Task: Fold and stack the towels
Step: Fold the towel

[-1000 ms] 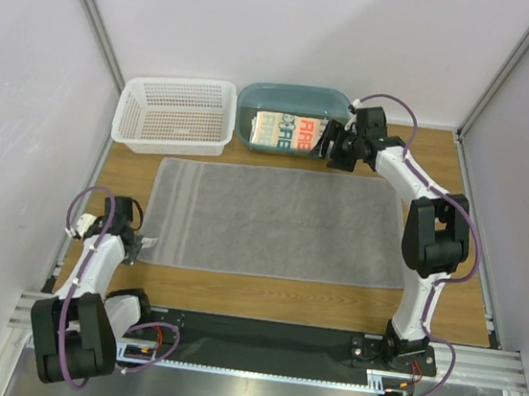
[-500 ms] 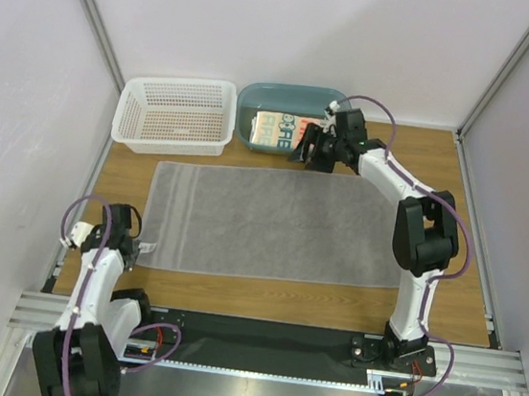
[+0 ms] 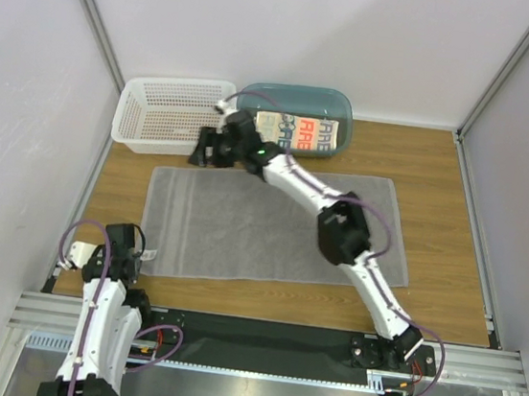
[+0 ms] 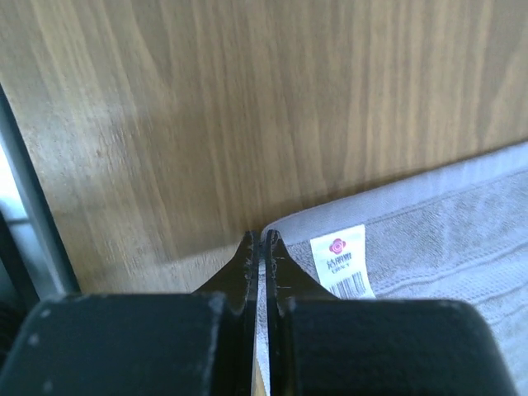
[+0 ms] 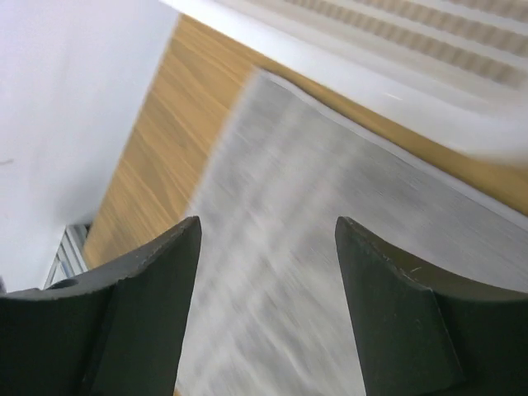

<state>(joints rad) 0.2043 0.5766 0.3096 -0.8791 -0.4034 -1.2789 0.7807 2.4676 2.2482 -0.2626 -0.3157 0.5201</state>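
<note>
Starting at the left, the left gripper (image 4: 260, 239) sits low at the near-left corner of the grey towel (image 3: 270, 228), its fingers pressed together on that corner with a pale sliver of cloth showing between them. A white care label (image 4: 340, 260) lies flat on the cloth just beside the fingertips. The grey towel is spread open on the wooden table (image 3: 453, 231), slightly skewed, taking up most of the middle. Behind its far-left corner stands the white lattice basket (image 3: 123, 128). The right arm reaches across the towel to that corner, where the right gripper (image 5: 268, 223) hangs over the cloth with its fingers wide apart and nothing between them; the wrist view is blurred. Right of the basket, the teal tub (image 3: 297, 93) holds the folded white towel (image 3: 297, 131), printed letters facing up.
</note>
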